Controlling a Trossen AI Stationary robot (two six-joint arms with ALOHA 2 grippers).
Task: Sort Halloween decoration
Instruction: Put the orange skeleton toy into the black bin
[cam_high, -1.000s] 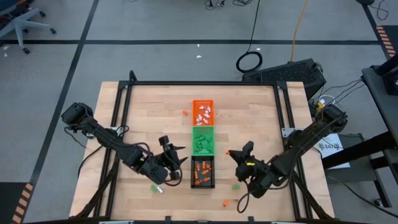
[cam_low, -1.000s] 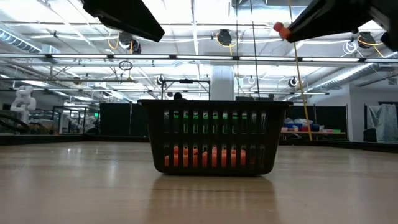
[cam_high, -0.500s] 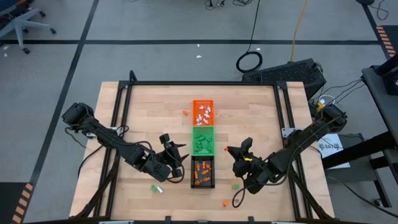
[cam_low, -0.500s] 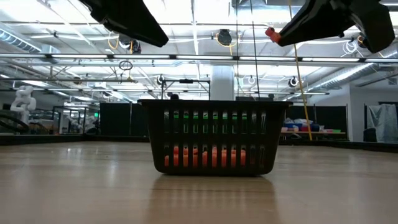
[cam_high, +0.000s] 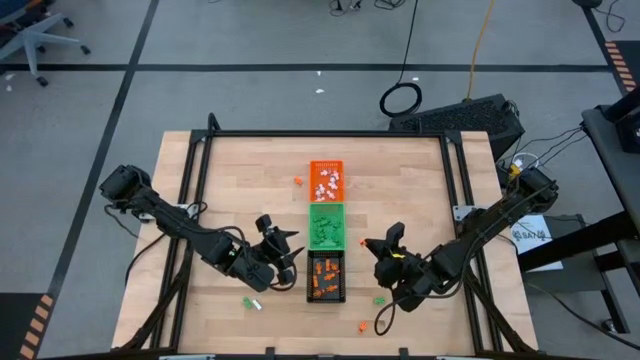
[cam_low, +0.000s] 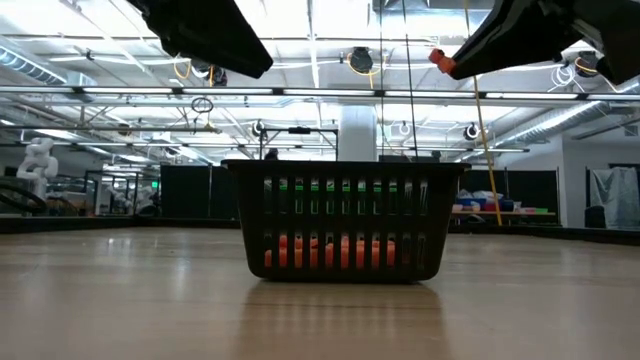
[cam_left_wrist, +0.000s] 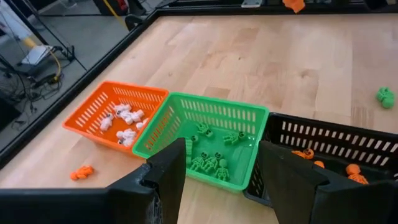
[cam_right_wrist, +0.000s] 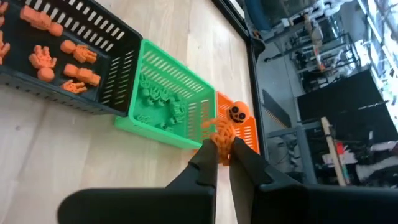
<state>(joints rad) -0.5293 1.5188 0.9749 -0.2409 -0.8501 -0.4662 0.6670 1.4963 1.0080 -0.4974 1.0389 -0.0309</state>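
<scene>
high view: wooden table (cam_high: 240, 180) with three small trays in a column at centre. orange tray (cam_high: 326, 180) farthest from the arms, holding white figures; green tray (cam_high: 325, 224) in the middle, holding green figures; black tray (cam_high: 326, 276) nearest, holding orange figures.

left arm sits just beside the black tray on its left. left gripper (cam_left_wrist: 221, 163) has fingers spread apart with nothing between them, pointed over the green tray.

right arm sits to the right of the black tray. right gripper (cam_right_wrist: 222, 152) is pinched together on an orange skeleton (cam_right_wrist: 229, 122). the figure stands above the fingertips, pumpkin head up, held by its legs or lower body. low view shows the same orange bit at the raised right fingertip, well above the table.

loose trinkets on the bare wood: an orange one (cam_high: 298, 181) left of the orange tray, a green one (cam_high: 379, 299) and another orange one (cam_high: 362, 326) near the right arm, a green one (cam_high: 247, 301) near the left arm.

handling judgement: pieces look like light, rigid moulded plastic, thin-limbed. negligible load, but easy to flick away or to pivot in the grip. limbs probably snap or bend under hard squeeze. best hold is across the torso or head, the thickest part. the present leg-end hold looks marginal, so the figure could rotate. a short low drop over the black tray seems adequate.
</scene>
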